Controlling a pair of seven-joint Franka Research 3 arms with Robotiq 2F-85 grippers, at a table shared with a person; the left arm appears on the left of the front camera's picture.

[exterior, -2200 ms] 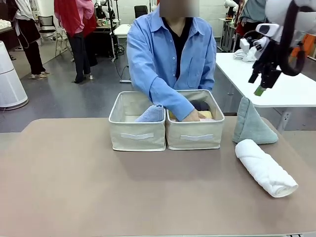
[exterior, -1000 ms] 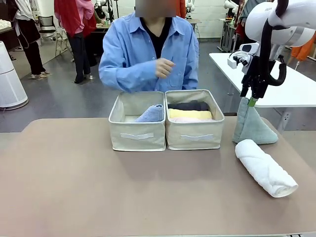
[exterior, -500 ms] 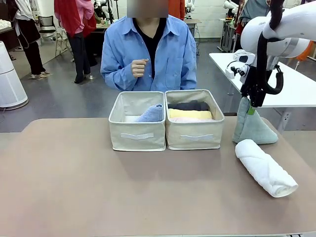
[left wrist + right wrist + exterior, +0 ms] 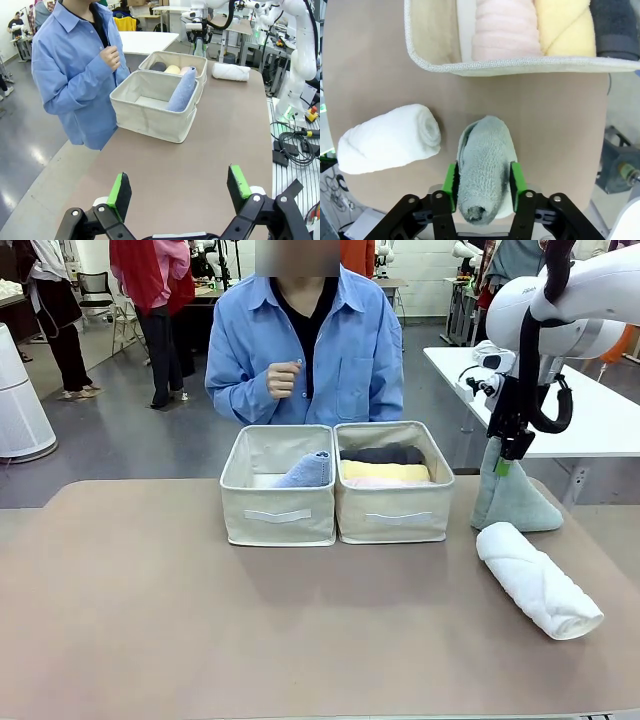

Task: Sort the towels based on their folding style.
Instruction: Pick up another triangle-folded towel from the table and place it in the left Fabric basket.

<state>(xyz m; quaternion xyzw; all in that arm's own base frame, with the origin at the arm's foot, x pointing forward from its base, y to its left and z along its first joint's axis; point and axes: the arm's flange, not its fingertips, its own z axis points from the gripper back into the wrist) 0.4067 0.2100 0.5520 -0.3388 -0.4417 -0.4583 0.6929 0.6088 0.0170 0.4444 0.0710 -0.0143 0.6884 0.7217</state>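
blue cone [image 4: 305,471] in left basket [image 4: 278,515], three rolls [image 4: 385,471] in right basket [image 4: 398,518]. grey-green cone [image 4: 485,150], white roll [image 4: 538,592] unsorted on surface [image 4: 300,620]. right claw [image 4: 483,175] seemingly clamped on that cone; left claw [image 4: 180,187] apart.

Front: robot's side, facing 12 o'clock across tabletop [image 4: 150,620].
Left wrist: high, far back, baskets [image 4: 150,115] at 12 o'clock.
Right wrist: straight down, close above grey-green cone [image 4: 482,190].
Shared: baskets, white roll [image 4: 390,142].
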